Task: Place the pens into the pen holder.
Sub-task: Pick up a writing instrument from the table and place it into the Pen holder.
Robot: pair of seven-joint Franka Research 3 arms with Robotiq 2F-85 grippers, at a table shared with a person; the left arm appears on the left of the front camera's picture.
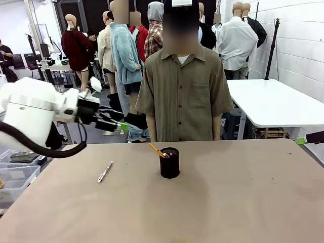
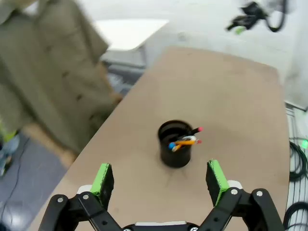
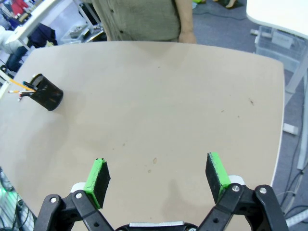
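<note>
The left gripper (image 2: 160, 178), jaws spread and empty, faces the pen holder (image 2: 175, 147); a silvery pen (image 1: 105, 171) lies left of it. The right gripper (image 3: 157, 177) is released too.

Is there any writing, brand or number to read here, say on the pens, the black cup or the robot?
None can be read.
The pen holder shows no label.
The silvery-white pen on the table is too small to tell any print.
The left gripper and right gripper, both open, show no marks.
</note>
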